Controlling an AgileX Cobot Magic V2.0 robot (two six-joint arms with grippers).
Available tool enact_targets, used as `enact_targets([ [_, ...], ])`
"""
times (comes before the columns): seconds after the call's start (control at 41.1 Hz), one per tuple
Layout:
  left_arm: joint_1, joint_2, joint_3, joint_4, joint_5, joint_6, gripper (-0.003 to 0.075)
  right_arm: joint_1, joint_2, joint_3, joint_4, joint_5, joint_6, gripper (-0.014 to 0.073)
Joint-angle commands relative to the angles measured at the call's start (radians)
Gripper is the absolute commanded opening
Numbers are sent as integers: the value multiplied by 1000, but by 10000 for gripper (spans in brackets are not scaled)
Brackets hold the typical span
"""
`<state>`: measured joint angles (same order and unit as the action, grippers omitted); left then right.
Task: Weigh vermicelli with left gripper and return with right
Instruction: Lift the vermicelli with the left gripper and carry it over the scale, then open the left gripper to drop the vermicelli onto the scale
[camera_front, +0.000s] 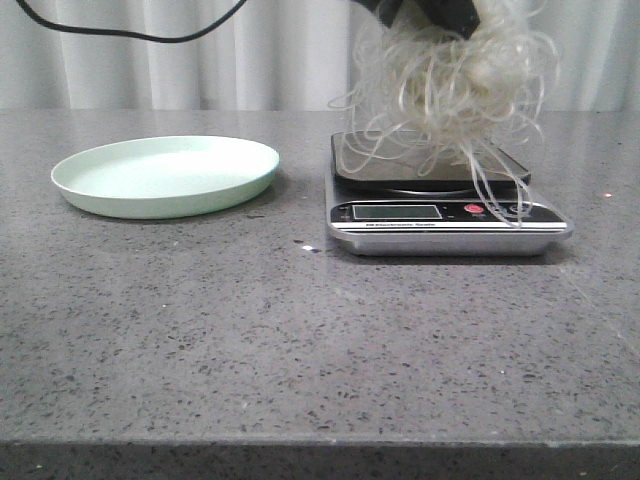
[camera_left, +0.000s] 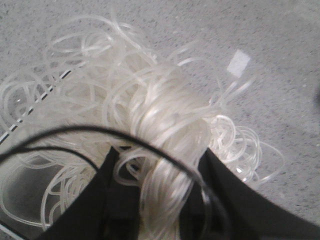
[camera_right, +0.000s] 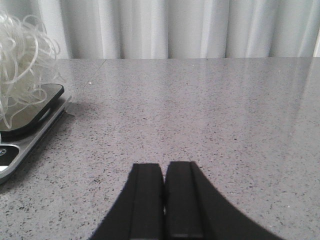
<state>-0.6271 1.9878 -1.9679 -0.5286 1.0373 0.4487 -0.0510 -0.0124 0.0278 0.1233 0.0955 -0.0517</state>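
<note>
A grey speckled stone desk (camera_front: 300, 340) fills the foreground. Pale pleated curtains (camera_right: 170, 27) hang behind its far edge, with soft, even light overall.

The front view looks low and level across the grey counter (camera_front: 300, 340) toward a pale curtain (camera_front: 200, 70), taking in a plate (camera_front: 165, 175) and a scale (camera_front: 445, 200). The left wrist view peers steeply down, very near the vermicelli (camera_left: 165, 125), with the counter behind. The right wrist view sits low near the counter, facing the curtain; it shares the scale's edge (camera_right: 30, 117) and the noodles with the front view.
</note>
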Motion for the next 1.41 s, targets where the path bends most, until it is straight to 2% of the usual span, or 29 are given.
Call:
enact_targets([
  [0.0,-6,-48,-36,3,-40,-7,145,-4,-14,-8,2,-76,1,152],
  [0.073,-6,-40,-36,41,-26,-7,145,-4,-14,-8,2,-76,1,152],
  [0.462,-4,-15,-36,41,14,-7,166,-4,-14,-8,2,-76,1,152],
  [0.608,-4,-15,-36,41,33,-7,277,-4,-14,-8,2,-76,1,152],
  [0.779,-4,-17,-36,41,38,-8,506,-4,-14,-8,2,-76,1,152],
  [0.9,-4,-28,-38,41,38,-8,609,-4,-14,-8,2,-76,1,152],
  [1.192,16,-102,-38,45,40,-14,619,-4,-14,-8,2,-76,1,152],
  [1.387,98,-176,-38,47,49,-52,617,-4,-14,-8,2,-76,1,152],
])
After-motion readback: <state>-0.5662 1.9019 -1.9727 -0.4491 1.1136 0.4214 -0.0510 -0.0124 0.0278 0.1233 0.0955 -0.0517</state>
